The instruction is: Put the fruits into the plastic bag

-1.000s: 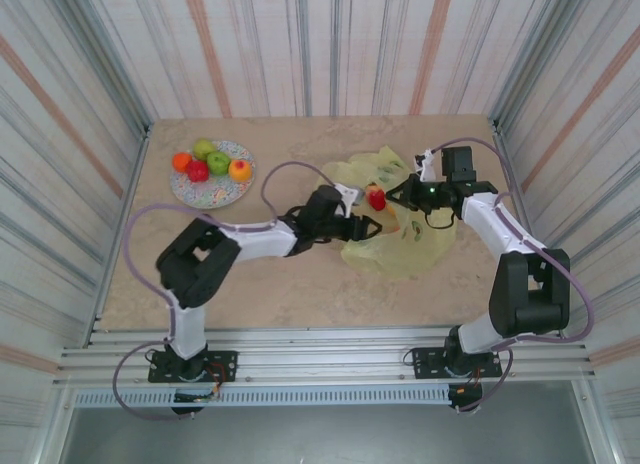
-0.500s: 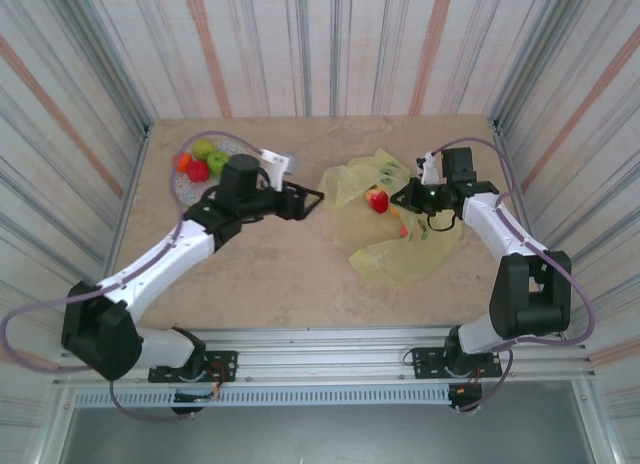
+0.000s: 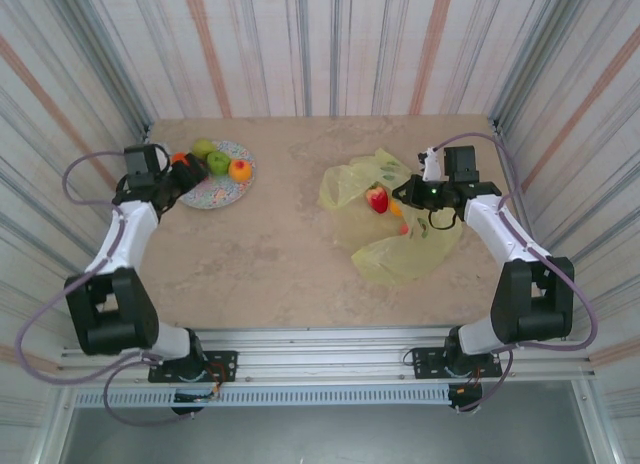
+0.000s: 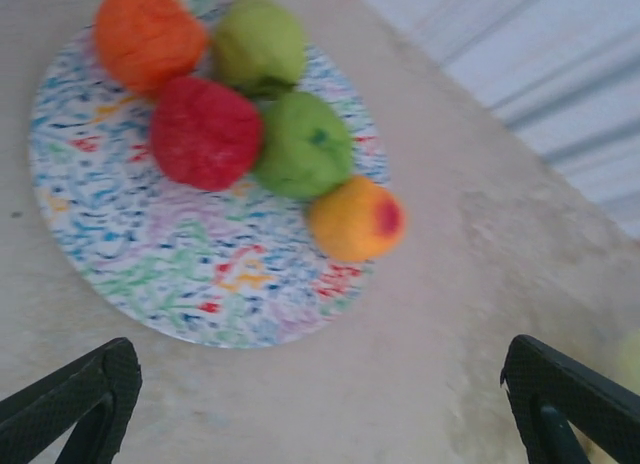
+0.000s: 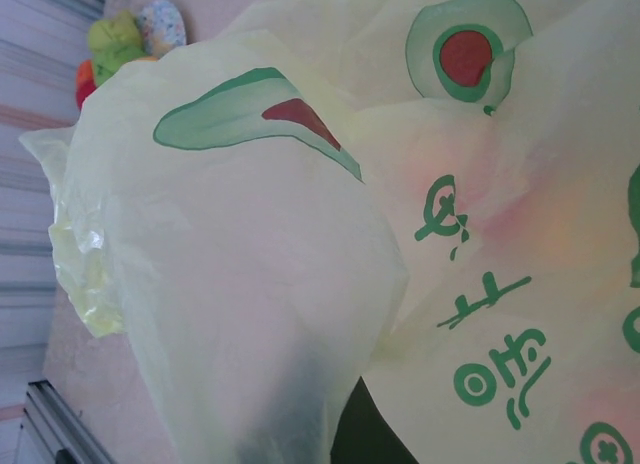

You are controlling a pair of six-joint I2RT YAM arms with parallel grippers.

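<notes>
Left end effector (image 4: pixel 318 384) spread wide near plate (image 4: pixel 120 254), far-left corner of surface (image 3: pixel 290 264). Five fruits (image 4: pixel 305 144) clustered there: probably light, hard, glossy, slippery. Peach (image 4: pixel 355 219) sits freest; grip across middle. Right end effector (image 3: pixel 406 192) pinches plastic bag (image 3: pixel 410 254) near right edge: thin, floppy. Red fruit (image 3: pixel 377 199) inside.

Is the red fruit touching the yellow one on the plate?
Apart. Left wrist view shows a green fruit between the red fruit and the yellow fruit.
</notes>
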